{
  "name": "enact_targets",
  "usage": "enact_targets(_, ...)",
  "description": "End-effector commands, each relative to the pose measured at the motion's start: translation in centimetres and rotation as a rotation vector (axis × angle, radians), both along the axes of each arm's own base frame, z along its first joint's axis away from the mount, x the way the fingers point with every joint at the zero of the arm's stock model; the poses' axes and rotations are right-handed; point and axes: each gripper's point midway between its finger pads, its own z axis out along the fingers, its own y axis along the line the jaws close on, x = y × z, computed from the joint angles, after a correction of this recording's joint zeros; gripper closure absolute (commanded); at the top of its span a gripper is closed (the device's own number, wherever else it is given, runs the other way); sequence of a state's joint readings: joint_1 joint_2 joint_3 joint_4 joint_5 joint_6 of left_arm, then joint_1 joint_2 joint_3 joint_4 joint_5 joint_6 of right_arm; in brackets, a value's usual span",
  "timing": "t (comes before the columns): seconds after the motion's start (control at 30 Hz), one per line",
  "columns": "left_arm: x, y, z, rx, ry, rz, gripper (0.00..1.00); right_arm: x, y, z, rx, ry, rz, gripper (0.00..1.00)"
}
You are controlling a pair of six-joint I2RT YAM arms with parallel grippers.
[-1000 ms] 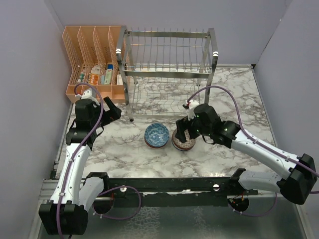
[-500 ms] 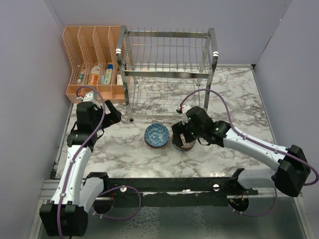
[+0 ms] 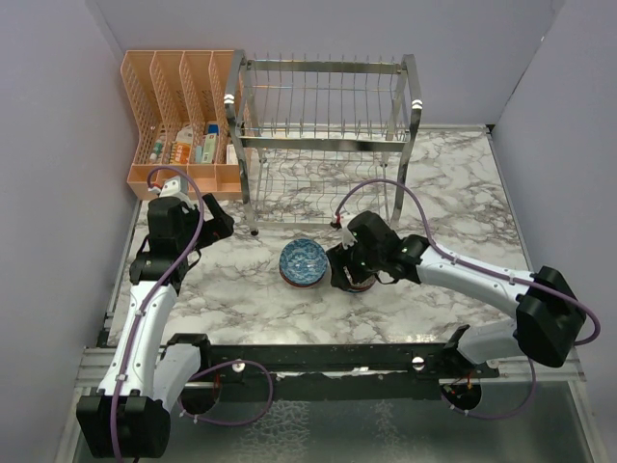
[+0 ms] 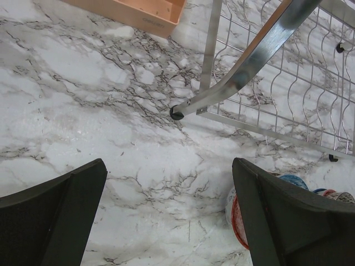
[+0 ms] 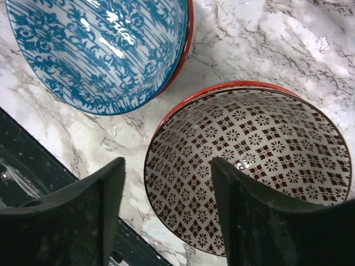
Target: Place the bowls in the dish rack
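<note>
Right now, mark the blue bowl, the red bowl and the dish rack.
blue bowl (image 5: 100, 50), right wrist view, on its patterned inside.
red bowl (image 5: 249, 155), right wrist view, on its patterned inside.
dish rack (image 3: 412, 82), top view, on its right-hand post.

You can read no text, number or brand with certainty in any view. A faint embossed mark stands on the front wall of the orange organiser (image 4: 138, 11), ahead of the jaws of the left gripper (image 4: 169, 164) and well beyond them. Its characters are too small to make out. The packets (image 3: 183, 149) in that organiser carry print, likewise illegible.
</note>
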State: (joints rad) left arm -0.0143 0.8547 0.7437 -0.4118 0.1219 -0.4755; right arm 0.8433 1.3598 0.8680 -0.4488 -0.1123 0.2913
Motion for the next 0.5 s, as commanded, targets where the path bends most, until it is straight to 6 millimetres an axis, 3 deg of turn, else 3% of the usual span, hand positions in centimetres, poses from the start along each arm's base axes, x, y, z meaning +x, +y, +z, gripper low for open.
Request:
enact_targets(0.0, 0.37, 0.59, 0.24, 0.024, -0.025, 0.017, 0.01, -0.39, 1.11, 0.37, 0.035, 0.002, 0.039, 0.42)
enact_targets(0.23, 0.32, 0.69, -0.06, 0.028, -0.016, 0.021, 0.01, -0.73, 1.09, 0.2, 0.032, 0.013, 0.051, 0.58)
enact_targets(0.37, 0.24, 0.77, -0.03, 0.033, -0.017, 0.023, 0.01, -0.9, 1.12, 0.14, 0.028, 0.026, 0.058, 0.75)
enact_targets(0.47, 0.17, 0.81, -0.1, 0.034, -0.014, 0.024, 0.01, -0.88, 1.11, 0.52, 0.031, 0.021, 0.058, 0.78)
